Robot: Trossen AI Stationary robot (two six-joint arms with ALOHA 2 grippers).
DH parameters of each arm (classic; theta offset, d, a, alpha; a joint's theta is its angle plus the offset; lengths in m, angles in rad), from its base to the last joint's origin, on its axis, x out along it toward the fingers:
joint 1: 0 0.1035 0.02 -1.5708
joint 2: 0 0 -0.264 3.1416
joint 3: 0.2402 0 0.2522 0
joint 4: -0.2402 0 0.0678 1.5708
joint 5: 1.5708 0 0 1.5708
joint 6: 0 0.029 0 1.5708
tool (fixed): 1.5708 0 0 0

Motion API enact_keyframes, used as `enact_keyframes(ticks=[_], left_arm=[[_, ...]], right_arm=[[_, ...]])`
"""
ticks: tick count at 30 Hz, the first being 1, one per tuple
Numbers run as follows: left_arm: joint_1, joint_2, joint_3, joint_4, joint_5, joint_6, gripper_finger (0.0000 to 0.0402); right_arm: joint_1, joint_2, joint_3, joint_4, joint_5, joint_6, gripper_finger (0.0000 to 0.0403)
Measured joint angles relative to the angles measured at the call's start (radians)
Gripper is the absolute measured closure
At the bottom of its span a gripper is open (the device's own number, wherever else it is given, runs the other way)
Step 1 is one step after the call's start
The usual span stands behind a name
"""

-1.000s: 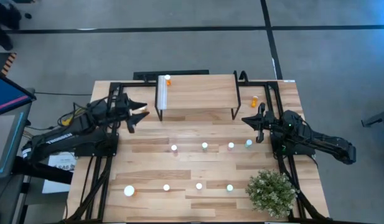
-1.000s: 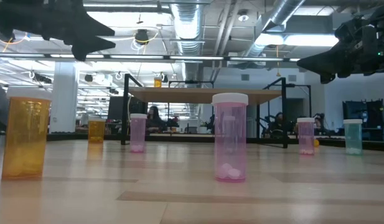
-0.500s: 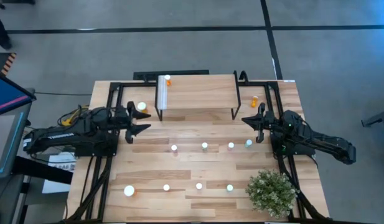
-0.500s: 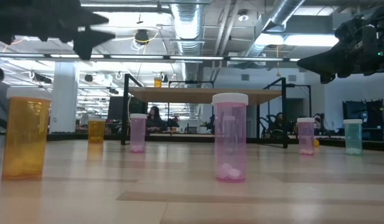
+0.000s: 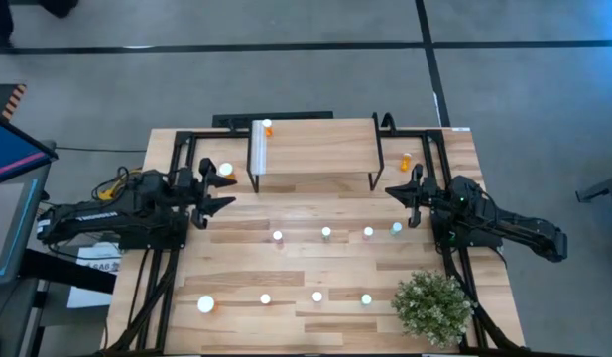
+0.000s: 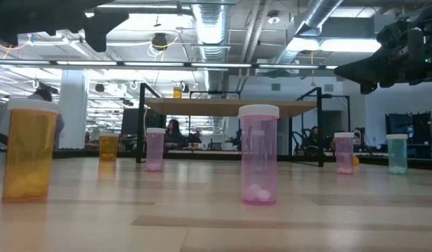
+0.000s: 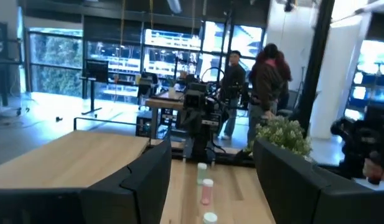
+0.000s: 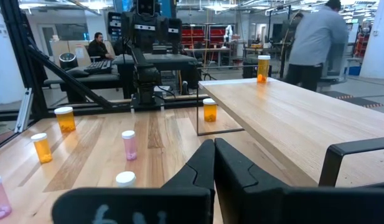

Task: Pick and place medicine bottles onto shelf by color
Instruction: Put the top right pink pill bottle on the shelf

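Note:
The shelf [image 5: 315,149] stands at the table's far middle, with one orange bottle [image 5: 267,127] on its far left corner. Another orange bottle [image 5: 226,170] stands on the table just left of the shelf. My left gripper [image 5: 218,194] hovers open a little nearer than this bottle and touches nothing; its wrist view shows the fingers spread wide [image 7: 207,180]. A row of pink and teal bottles [image 5: 326,233] crosses the table's middle, and a nearer row ends in a large orange bottle [image 5: 206,304]. A small orange bottle [image 5: 406,160] lies right of the shelf. My right gripper [image 5: 413,188] waits shut [image 8: 213,155] near the shelf's right legs.
A green potted plant [image 5: 432,305] fills the near right corner. Black frame rails [image 5: 182,149] run along both table sides beside the arms. In the low view a pink bottle [image 6: 259,154] stands closest. People move in the room beyond [image 8: 316,43].
My left gripper has drawn back from the orange bottle left of the shelf, moving toward the table's near edge. The bottle, partly covered by the fingers before, now stands uncovered on the table. The right arm has kept still.

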Motion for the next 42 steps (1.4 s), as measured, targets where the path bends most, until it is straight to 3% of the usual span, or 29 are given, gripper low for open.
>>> enact_keyframes(ticks=[6, 11, 16, 24, 29, 34, 42], left_arm=[[0.002, -0.011, 0.0, 0.134, -0.143, -0.037, 0.0187], [0.001, -0.012, 0.0, 0.075, -0.155, -0.023, 0.0187], [0.002, 0.018, 0.0, -0.028, -0.197, -0.063, 0.0187], [0.002, 0.038, 0.0, 0.144, -0.145, -0.134, 0.0187], [0.001, 0.04, 0.0, 0.131, -0.135, -0.134, 0.0187], [-0.004, 0.04, 0.0, 0.108, -0.132, -0.134, 0.0187], [-0.018, 0.046, 0.0, 0.09, -0.115, -0.119, 0.0187]], right_arm=[[0.001, 0.0, 0.0, 0.036, 0.002, 0.009, 0.0376], [0.0, 0.0, 0.002, 0.128, 0.027, 0.157, 0.0376], [0.0, 0.001, 0.054, 0.133, 0.099, 0.183, 0.0373], [0.001, 0.016, 0.229, -0.021, 0.115, 0.209, 0.0358], [0.031, 0.105, 0.32, 0.014, 0.066, 0.271, 0.0355], [0.094, 0.275, 0.396, -0.005, 0.063, 0.284, 0.0355], [0.295, 0.528, 0.587, -0.044, 0.075, 0.203, 0.0355]])
